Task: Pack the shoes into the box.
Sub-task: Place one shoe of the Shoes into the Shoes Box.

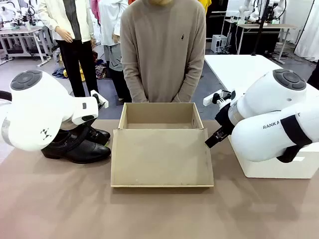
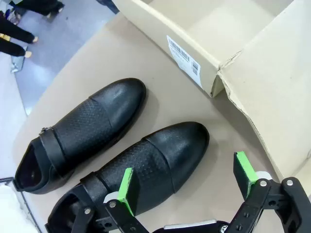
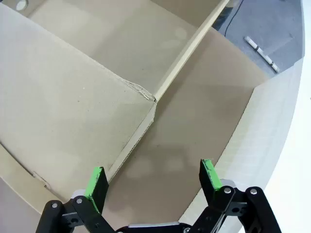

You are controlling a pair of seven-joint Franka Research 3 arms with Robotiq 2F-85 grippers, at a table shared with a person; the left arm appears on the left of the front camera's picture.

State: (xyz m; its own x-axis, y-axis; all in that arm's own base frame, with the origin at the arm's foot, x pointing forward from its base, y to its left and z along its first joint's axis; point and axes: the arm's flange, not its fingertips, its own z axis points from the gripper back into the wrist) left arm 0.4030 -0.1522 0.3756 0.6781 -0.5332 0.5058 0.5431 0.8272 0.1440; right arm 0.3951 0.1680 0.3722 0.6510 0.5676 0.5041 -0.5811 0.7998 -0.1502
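The shoes are a glossy black pair point(image 1: 75, 144) lying side by side on the table, left of the box, toes toward it. In the left wrist view, one shoe point(image 2: 82, 131) lies farther off and the other point(image 2: 155, 160) lies under my left gripper point(image 2: 187, 182). That gripper hangs open above the shoe's toe, holding nothing. The box point(image 1: 158, 115) is tan cardboard and stands open at the table's middle. Its lid flap point(image 1: 162, 159) is folded down toward me. My right gripper point(image 3: 153, 182) is open and empty over the table, just right of the box's corner point(image 3: 146, 97).
A person point(image 1: 162, 50) stands at the far side, right behind the box. A larger white box point(image 1: 279, 167) sits at the right, close beside my right gripper, and its edge point(image 3: 282, 136) shows in the right wrist view. A barcode label point(image 2: 184, 56) marks the tan box's left wall.
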